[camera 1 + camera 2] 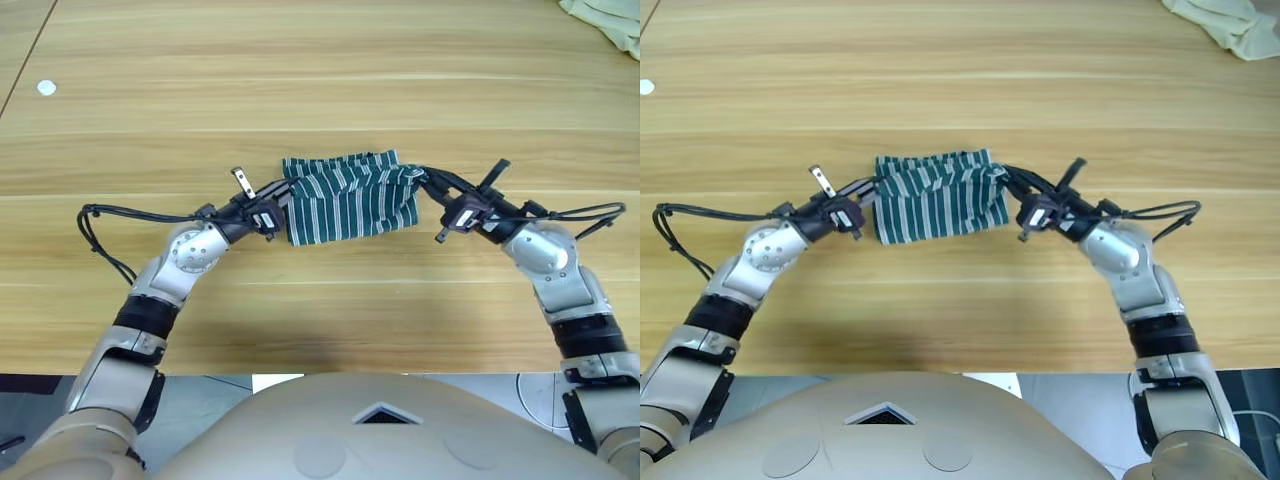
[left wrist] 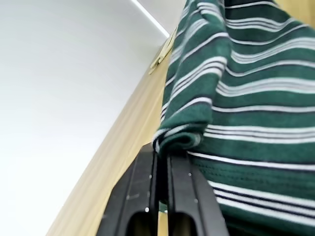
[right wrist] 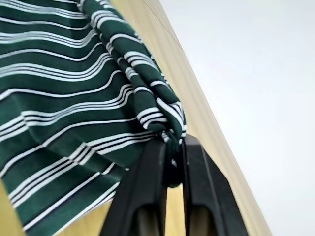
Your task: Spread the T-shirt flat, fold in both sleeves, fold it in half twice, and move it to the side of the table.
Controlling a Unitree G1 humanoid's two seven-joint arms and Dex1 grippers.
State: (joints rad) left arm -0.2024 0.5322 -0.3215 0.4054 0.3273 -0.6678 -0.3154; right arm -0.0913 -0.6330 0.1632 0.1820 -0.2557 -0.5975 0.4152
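A green T-shirt (image 1: 348,198) with thin white stripes, folded into a small rectangle, hangs stretched between my two grippers over the middle of the wooden table (image 1: 320,80). My left gripper (image 1: 283,197) is shut on the shirt's left upper corner; the left wrist view shows the bunched cloth (image 2: 179,140) pinched between the black fingers (image 2: 142,191). My right gripper (image 1: 424,181) is shut on the right upper corner, where the right wrist view shows the fold of cloth (image 3: 167,125) clamped between its fingers (image 3: 147,191).
A pale crumpled cloth (image 1: 606,22) lies at the table's far right corner. A small white round spot (image 1: 47,88) sits at the far left. Bare wood stretches all around the shirt; the table's near edge (image 1: 300,372) runs just in front of my body.
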